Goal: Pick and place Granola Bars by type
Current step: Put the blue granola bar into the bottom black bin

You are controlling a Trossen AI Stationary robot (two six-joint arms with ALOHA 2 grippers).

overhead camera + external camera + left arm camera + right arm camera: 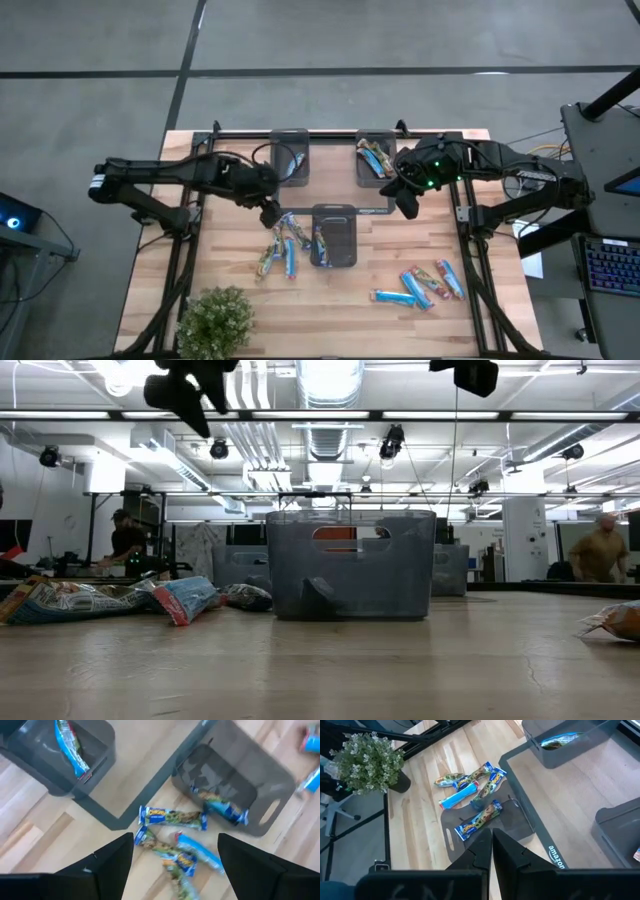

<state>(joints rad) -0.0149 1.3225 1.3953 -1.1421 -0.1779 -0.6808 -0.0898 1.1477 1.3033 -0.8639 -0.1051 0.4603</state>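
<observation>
Left of the centre tray (334, 236), a cluster of Granola Bars (283, 245) lies on the table (330, 315); more sit at right-front (425, 285), a few already in the rear trays (374, 158). Left gripper (272, 216) hovers just above the cluster, jaws wide, empty. Right gripper (408, 206) is shut, holding nothing, waiting nr the right rear tray. Recommended: pick one bar at the cluster's edge, align jaws across its short axis, descend vertically, avoid pinching overlapping neighbours.

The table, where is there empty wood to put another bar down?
Bare wood lies on the table between the plant and the right cluster of bars, in front of the middle tray. It is crowded at the bar pile under the open left gripper.
</observation>
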